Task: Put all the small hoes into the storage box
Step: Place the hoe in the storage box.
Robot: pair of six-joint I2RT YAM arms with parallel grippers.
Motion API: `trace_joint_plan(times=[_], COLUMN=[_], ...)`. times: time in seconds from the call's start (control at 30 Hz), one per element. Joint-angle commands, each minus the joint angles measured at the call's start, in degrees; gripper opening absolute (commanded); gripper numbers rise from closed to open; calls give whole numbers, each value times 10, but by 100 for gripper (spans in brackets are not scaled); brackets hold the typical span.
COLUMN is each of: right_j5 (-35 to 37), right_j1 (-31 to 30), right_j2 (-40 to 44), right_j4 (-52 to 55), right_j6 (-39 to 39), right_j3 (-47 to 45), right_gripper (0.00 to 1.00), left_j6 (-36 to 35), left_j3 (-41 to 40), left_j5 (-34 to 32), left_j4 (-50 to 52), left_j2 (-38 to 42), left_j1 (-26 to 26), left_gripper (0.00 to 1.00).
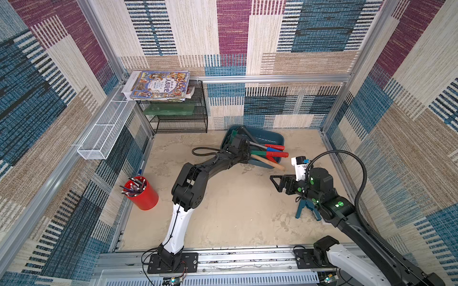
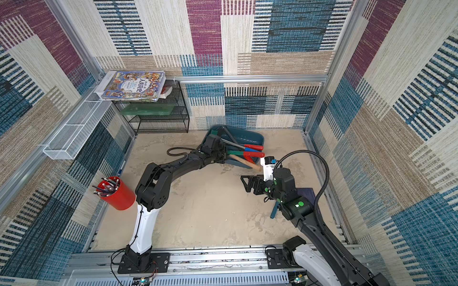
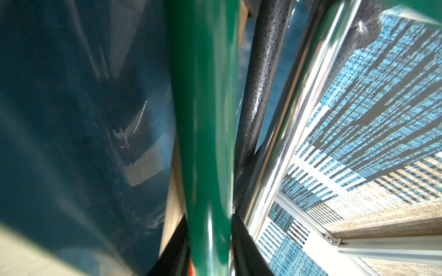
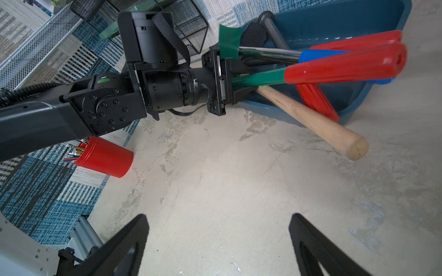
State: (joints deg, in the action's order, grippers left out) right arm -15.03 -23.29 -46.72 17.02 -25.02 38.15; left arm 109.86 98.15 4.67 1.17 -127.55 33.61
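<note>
While right claw [image 4: 218, 216] hangs spread, empty, high over table [image 4: 215, 167], well clear, action sits farther out. Left claw [image 4: 241, 80] pinching green shaft of small hoe [image 4: 311, 71], shaft running straight between fingers [image 3: 172, 251]. Slim shaft likely chosen over fat red grip. Hoe already over storage box [image 4: 334, 21], above wooden handle [image 4: 311, 121], red end poking past rim. Release looks next.

PLACE: you're looking at a robot test cell | EVIDENCE: aluminium frame [image 1: 272, 78] hung with carpet-pattern panels [image 1: 233, 32] on three sides | left arm [image 1: 177, 222] and right arm [image 1: 347, 218] bolted to a rail [image 1: 247, 258] at 6 o'clock | PROPS: wire rack [image 1: 181, 118] with books [image 1: 161, 85] at 11, pen cup [image 1: 145, 198] at 9, storage box [image 1: 270, 136] at 12
</note>
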Motion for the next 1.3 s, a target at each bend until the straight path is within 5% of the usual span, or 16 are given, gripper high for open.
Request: trace_joint_plan(times=[0.0, 0.77, 1.27], right_j5=[-4, 2, -2], right_j1=[-1, 0, 1], right_j2=[-1, 1, -2], right_j4=[-10, -16, -21], right_j6=[3, -1, -5], right_j3=[-1, -4, -6], right_gripper=[96, 96, 96], left_j6=[-12, -36, -49], left_j3=[10, 18, -4], left_j5=[-11, 10, 3], left_j4=[-5, 9, 10], left_j2=[7, 10, 34], left_j1=[1, 3, 7], left_gripper=[35, 41, 55])
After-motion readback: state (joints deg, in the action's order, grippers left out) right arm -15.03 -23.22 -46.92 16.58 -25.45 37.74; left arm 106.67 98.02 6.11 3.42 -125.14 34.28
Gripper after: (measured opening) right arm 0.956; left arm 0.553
